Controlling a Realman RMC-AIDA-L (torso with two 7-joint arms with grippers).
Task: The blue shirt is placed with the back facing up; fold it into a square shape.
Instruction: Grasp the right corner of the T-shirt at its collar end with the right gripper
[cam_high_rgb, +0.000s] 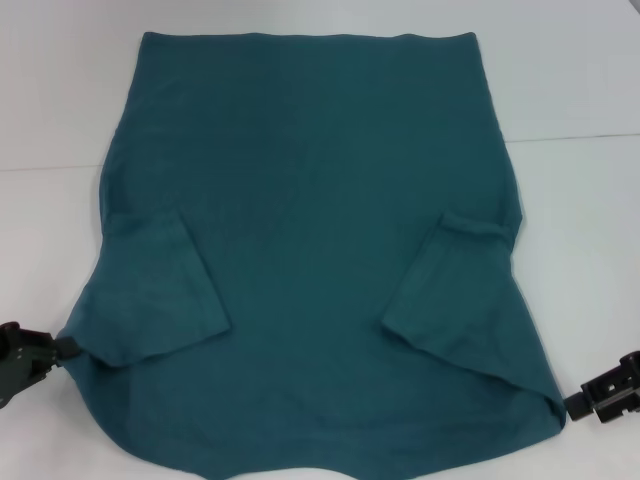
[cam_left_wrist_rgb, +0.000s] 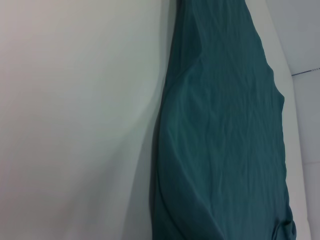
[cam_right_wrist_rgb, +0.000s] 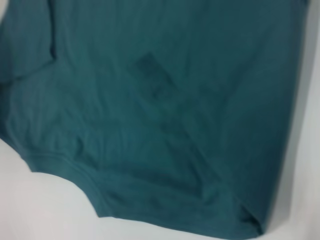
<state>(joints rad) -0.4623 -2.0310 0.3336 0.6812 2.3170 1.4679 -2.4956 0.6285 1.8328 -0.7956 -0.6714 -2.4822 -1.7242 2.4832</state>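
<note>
A: Head view first. Where is the blue shirt (cam_high_rgb: 320, 250)?

B: Spread flat on the white table (cam_high_rgb: 60, 100), hem at the far side, both sleeves already folded inward over the body. The left gripper (cam_high_rgb: 35, 352) sits at the near left shoulder corner, its tip touching the cloth edge. The right gripper (cam_high_rgb: 600, 398) sits at the near right corner, its tip just at the fabric.

A: Do they have hold of the cloth?

B: I cannot tell. Both tips meet the shirt's edge, but whether the fingers are closed on fabric or only beside it is not visible.

A: Left wrist view?

B: Only the shirt (cam_left_wrist_rgb: 225, 140) running away from that arm, its long side edge lying on the table (cam_left_wrist_rgb: 75, 125). No fingers show.

A: Right wrist view?

B: The shirt (cam_right_wrist_rgb: 160, 100) fills it, with a folded sleeve and the curved neckline edge against the table (cam_right_wrist_rgb: 40, 210). No fingers here either.

A: So which step?

B: I judge the sleeves done and the lengthwise fold about to begin. That calls for a firm pinch at both near corners, then lifting them together, evenly, and carrying them away from the robot toward the hem.
</note>
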